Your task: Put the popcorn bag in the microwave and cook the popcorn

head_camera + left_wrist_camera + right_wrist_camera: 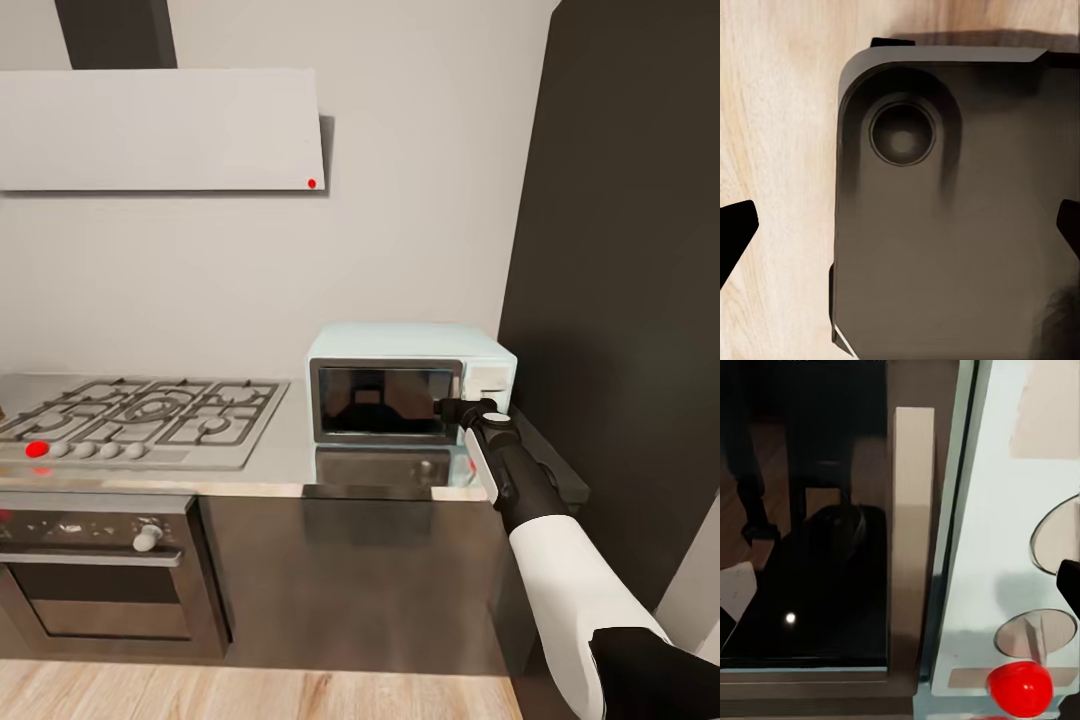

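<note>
- Hob [140, 412] with ridged metal grates at left end of glossy grey tabletop [290, 462]; bare strip beside it.
- Microwave [410, 382], pale blue box, dark glass door closed, near tabletop's right edge.
- Right gripper [452, 408] at door's handle side; spread unreadable.
- Left gripper fingertips [733, 229] wide apart, empty.

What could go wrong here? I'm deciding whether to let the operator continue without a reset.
The right end effector sits at the seam between the microwave door and its control panel, so it may bump a knob or the red button instead of catching the door handle. Pushing could also slide the light microwave back on the countertop.
</note>
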You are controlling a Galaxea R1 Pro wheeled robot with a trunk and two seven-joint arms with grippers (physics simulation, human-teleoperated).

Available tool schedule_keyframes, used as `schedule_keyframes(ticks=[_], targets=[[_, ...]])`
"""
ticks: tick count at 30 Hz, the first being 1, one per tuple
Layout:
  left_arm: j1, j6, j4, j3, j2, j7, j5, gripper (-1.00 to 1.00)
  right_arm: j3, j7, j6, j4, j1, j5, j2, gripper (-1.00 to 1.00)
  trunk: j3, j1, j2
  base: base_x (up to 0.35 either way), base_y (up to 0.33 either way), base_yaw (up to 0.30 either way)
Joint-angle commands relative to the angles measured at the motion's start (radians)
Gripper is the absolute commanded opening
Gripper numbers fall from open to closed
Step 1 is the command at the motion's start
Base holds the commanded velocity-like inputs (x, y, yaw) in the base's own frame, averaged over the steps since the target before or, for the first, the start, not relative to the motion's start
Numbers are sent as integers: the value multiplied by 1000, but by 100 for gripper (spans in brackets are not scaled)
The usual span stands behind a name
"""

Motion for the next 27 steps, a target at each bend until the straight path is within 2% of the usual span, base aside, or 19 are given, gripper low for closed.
schedule_keyframes(ticks=[1, 27], targets=[[0, -2, -1, 0, 0, 1, 7, 100, 0, -2, 6, -1, 0, 4, 0, 100, -1, 0, 0, 41, 0, 0], [0, -2, -1, 0, -1, 1, 7, 100, -6, -6, -17, 4, 0, -2, -2, 100, -1, 0, 0, 20, 0, 0]])
